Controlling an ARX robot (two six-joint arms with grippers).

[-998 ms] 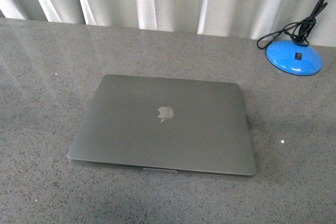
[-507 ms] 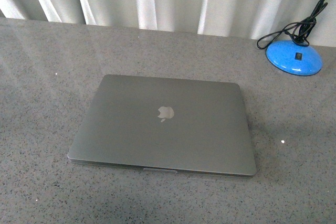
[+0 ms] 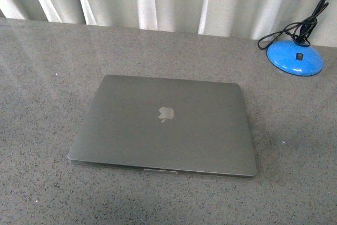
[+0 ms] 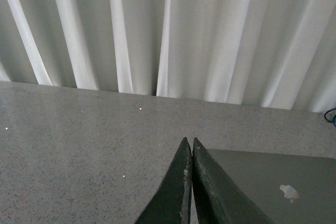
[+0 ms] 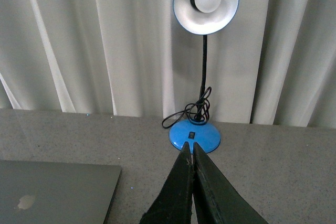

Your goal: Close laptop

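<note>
Well apart: closed laptop (image 4: 273,187) beside shut left pincer (image 4: 190,142).

I see a grey speckled table (image 3: 42,77). On it lies the laptop (image 3: 163,125), closed, and a blue lamp (image 3: 295,56) stands far right.
</note>
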